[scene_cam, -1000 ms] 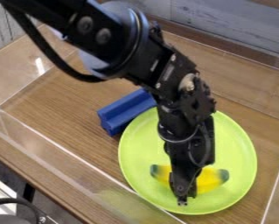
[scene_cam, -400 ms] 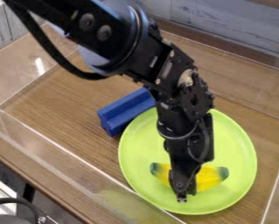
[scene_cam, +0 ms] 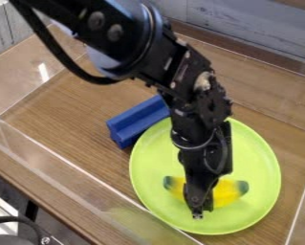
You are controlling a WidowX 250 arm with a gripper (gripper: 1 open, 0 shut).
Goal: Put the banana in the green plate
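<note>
The green plate (scene_cam: 250, 153) lies at the right on the wooden tabletop. The yellow banana (scene_cam: 227, 195) rests in the plate's near half, and its dark tips show on either side of the fingers. My black gripper (scene_cam: 198, 204) reaches straight down from above, with its fingers just over the banana's middle. The fingers hide the banana's centre. The banana's underside seems to touch the plate's surface.
A blue rectangular block (scene_cam: 134, 122) lies just left of the plate, touching or nearly touching its rim. Clear plastic walls (scene_cam: 40, 158) stand around the wooden table. The bulky black arm (scene_cam: 117, 43) crosses in from the upper left.
The arm and gripper have shifted very slightly up and to the left. The banana stays at the same spot in the plate.
</note>
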